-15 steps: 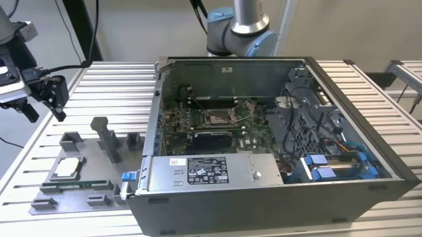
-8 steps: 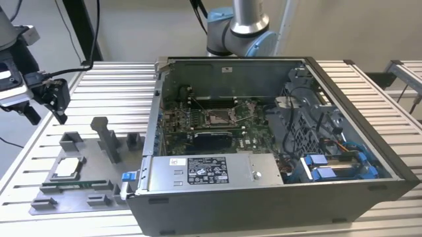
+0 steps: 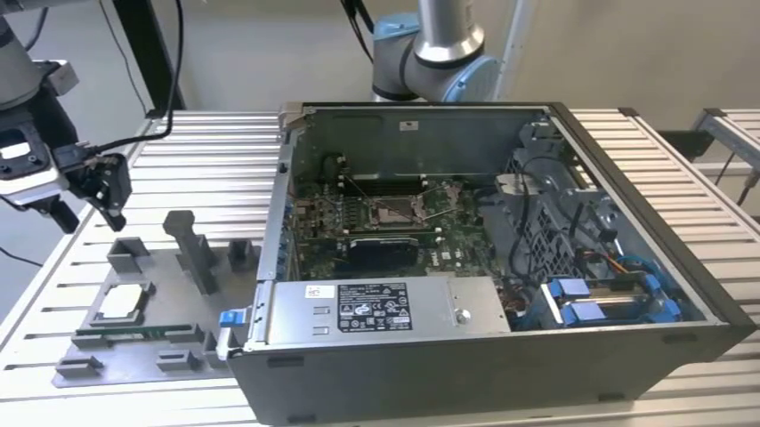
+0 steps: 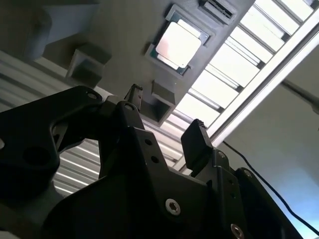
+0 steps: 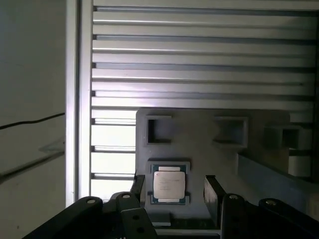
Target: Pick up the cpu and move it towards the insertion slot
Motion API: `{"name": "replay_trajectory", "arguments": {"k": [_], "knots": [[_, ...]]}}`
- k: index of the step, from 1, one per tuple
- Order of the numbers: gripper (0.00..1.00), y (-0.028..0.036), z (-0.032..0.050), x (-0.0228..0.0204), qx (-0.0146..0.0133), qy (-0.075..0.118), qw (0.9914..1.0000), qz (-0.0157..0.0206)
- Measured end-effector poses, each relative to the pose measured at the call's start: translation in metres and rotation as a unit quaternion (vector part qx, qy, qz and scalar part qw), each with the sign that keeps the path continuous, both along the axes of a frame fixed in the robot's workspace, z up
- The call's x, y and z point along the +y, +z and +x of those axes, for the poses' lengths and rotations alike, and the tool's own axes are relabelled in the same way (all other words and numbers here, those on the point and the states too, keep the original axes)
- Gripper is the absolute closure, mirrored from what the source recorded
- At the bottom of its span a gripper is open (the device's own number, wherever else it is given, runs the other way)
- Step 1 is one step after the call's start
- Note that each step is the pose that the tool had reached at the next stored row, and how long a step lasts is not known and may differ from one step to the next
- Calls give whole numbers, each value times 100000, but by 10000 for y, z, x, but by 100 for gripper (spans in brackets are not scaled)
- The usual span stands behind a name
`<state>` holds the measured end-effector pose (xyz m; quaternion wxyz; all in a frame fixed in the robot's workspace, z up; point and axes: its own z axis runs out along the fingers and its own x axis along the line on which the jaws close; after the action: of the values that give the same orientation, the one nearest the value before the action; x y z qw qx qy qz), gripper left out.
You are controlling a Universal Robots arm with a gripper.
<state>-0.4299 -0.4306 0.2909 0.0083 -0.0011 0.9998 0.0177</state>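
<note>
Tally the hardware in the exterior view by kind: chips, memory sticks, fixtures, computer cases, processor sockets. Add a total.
cpu: 1
memory stick: 1
grey fixture: 1
computer case: 1
insertion slot: 1
Total: 5

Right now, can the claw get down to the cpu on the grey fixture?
Probably yes. The claw is open and empty, above the grey fixture. The cpu lies uncovered in its recess, lined up between the fingers in the first wrist view, with nothing in the way.
</note>
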Motion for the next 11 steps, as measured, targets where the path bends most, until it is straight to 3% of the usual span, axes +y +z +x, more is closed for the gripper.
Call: {"name": "replay_trajectory", "arguments": {"k": [3, 11], "knots": [[0, -54, -2, -25, 3, 1, 100000, -1], [0, -199, -2, -156, -2, 10, 100000, 1]]}}
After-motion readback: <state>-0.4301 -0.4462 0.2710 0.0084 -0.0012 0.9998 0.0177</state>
